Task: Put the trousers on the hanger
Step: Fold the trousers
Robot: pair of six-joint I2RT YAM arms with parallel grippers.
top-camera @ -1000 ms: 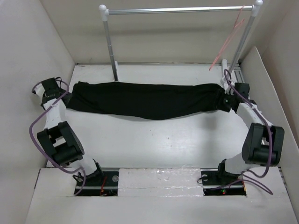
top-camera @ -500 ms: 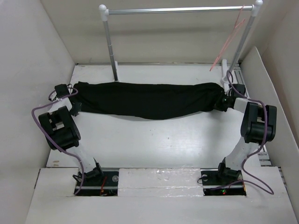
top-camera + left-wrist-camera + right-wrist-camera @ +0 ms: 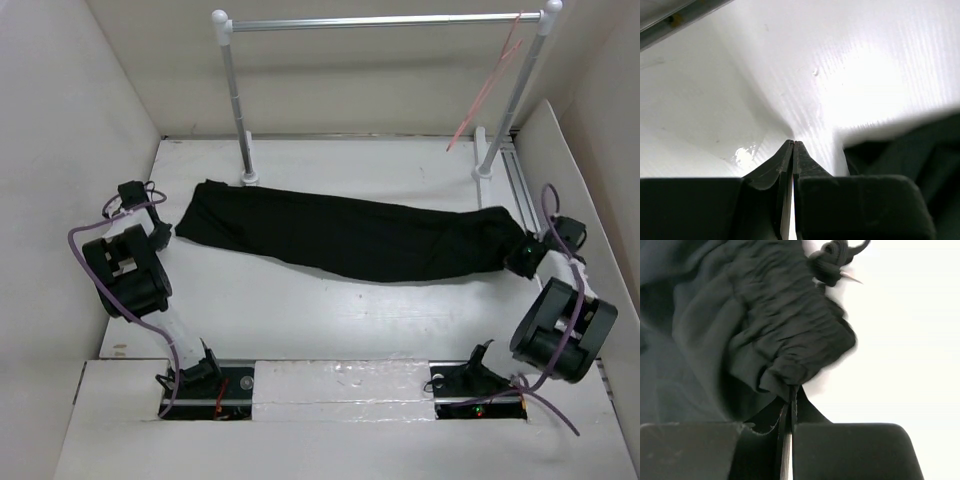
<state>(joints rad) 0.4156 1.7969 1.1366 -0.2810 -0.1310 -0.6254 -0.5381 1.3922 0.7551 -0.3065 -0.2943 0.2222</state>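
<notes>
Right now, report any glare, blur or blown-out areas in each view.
Left wrist: glare washes out the white table, and the trousers at the right edge are a dark, soft blur. Right wrist: the fabric gathers are sharp, the drawstring knot is softer, and the white background is overexposed. Top external: even light, with the hanger thin and faint.

White table [image 3: 330, 320] fills the middle, scuffed and faintly streaked. Plain white wall [image 3: 350, 80] runs behind it, with white panels angling in on the left [image 3: 60, 150] and right [image 3: 590, 140]. At the back stands a silver rail [image 3: 380, 20] on two posts [image 3: 235, 100], capped with white balls. A slotted metal track [image 3: 520, 185] lines the table's right edge. Bright glare [image 3: 865, 85] washes the surface in the left wrist view.
</notes>
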